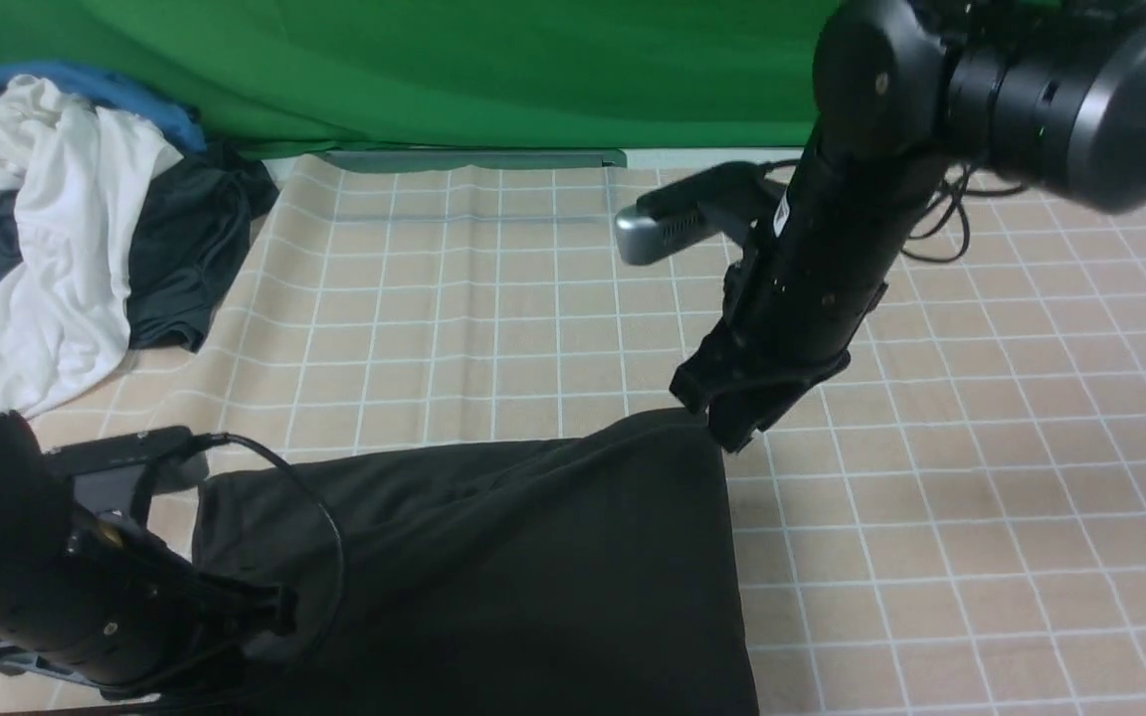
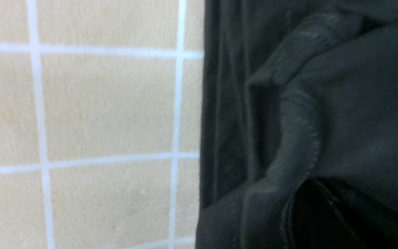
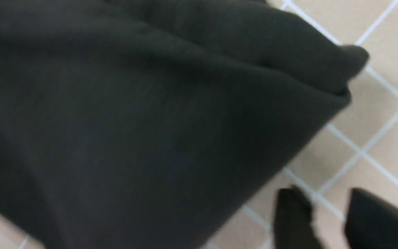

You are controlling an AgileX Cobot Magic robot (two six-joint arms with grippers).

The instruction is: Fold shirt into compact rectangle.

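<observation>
One shirt (image 1: 493,567); long axis running left-right.

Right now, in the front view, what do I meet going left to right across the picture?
Pile of white, blue and dark clothes → left arm → black shirt → right gripper, just off the shirt's far right corner → bare checked table cover.

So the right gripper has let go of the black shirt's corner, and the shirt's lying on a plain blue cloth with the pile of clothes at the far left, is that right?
Not quite. The cloth under the black shirt is beige with a white grid, not plain blue, as the front view shows. The rest holds: the right gripper stands open beside the shirt's corner, and the pile of clothes sits far left.
</observation>
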